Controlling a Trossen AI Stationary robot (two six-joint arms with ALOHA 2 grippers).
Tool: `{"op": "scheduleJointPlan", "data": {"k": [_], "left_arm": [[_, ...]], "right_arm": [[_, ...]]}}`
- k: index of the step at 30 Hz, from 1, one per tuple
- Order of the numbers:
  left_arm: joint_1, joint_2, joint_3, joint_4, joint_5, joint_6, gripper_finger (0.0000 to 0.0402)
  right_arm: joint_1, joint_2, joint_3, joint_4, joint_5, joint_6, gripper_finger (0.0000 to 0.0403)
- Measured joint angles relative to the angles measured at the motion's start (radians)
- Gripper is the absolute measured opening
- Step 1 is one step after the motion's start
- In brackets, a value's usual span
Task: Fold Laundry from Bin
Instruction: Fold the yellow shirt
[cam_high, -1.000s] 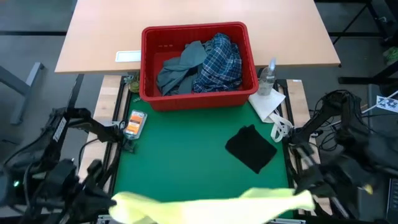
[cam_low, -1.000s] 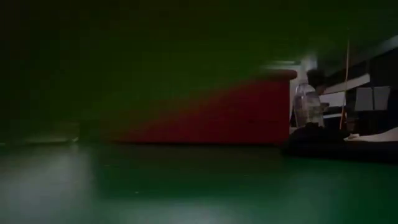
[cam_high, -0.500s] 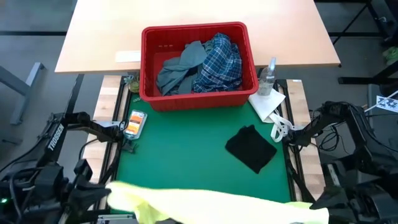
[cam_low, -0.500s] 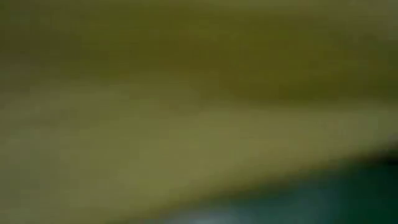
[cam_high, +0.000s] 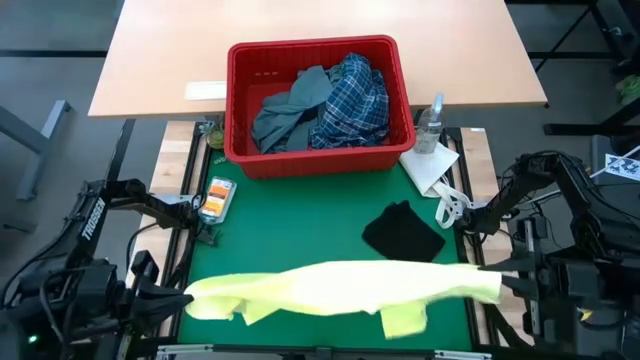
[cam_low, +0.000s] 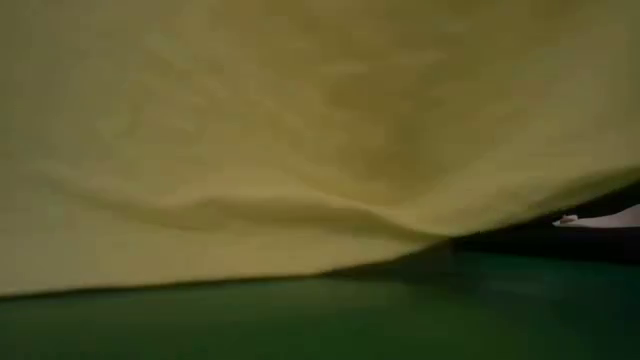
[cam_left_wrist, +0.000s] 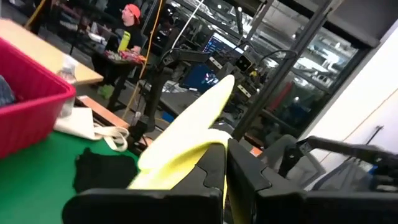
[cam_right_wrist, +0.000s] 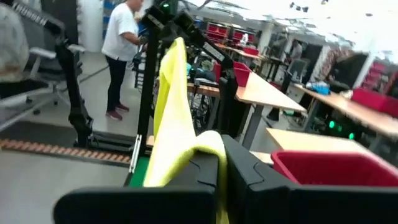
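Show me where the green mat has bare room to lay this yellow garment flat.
Bare green mat lies between the red bin and the stretched yellow garment, left of the dark navy garment. The right side is crowded: navy garment, white tote bag, bottle.

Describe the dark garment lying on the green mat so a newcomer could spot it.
Start at the red bin at the green mat's far edge. The dark navy garment lies flat toward the mat's right side, beyond the stretched yellow garment. It is the only near-black cloth.
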Motion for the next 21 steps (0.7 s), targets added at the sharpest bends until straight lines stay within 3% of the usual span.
{"op": "scheduleJointPlan", "data": {"k": [7,13,21], "left_arm": [[-0.028,0.0,0.0,0.169,-0.001,0.159,0.0],[-0.033,0.0,0.0,0.328,-0.001,0.301,0.0],[-0.033,0.0,0.0,0.404,0.028,0.314,0.0]], "right_arm": [[0.002,0.015,0.0,0.174,0.002,-0.099,0.0005],[0.002,0.059,0.0,0.358,-0.107,-0.237,0.0005],[0.036,0.152,0.0,0.616,-0.131,-0.371,0.0005]]}}
